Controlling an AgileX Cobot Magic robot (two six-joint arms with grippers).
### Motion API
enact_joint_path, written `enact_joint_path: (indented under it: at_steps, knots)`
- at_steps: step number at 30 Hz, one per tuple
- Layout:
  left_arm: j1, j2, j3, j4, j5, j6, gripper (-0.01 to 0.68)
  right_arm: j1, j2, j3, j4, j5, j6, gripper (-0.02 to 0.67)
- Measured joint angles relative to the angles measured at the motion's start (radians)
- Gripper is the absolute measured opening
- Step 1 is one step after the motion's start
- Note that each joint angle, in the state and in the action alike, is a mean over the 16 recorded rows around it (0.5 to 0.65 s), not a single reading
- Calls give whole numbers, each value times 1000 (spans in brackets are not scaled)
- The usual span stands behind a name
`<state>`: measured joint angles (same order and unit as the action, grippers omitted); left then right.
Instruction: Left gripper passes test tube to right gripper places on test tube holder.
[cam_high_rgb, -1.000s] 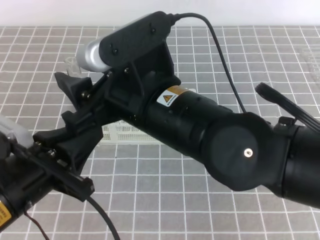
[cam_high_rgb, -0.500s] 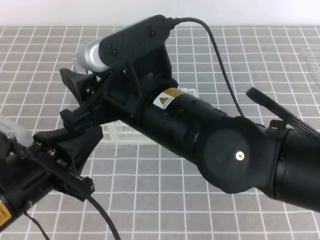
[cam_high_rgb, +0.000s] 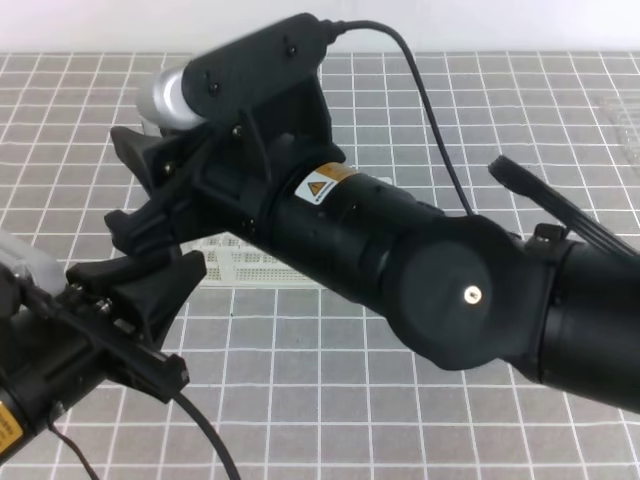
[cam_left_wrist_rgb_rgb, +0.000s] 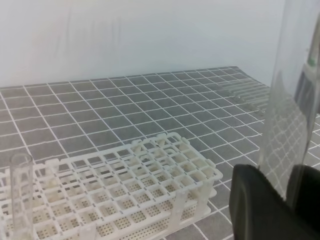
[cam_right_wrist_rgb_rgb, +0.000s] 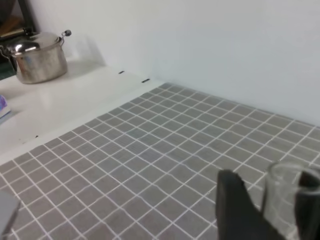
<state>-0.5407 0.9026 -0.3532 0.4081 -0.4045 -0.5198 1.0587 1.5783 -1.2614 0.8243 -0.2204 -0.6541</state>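
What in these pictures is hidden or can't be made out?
- High view: the right arm hides most of the rack and the tube.
- Left wrist view: the tube runs off the top edge.
- Right wrist view: whether the right gripper has gripped the tube.

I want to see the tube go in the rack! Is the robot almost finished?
Not yet, it's about halfway. Done: the left claw has lifted the test tube and holds it upright. Happening now: the right claw has its fingers on either side of the tube's top, so the hand-over is under way. Left to do: letting go, then putting the tube into the white test tube holder.
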Motion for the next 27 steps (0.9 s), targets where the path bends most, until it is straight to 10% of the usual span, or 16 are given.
enact_joint_path:
  at_steps: [27]
  knots:
    - [0, -1, 1, -1, -8, 1, 89, 0, 14, -19, -6, 18, 1, 162]
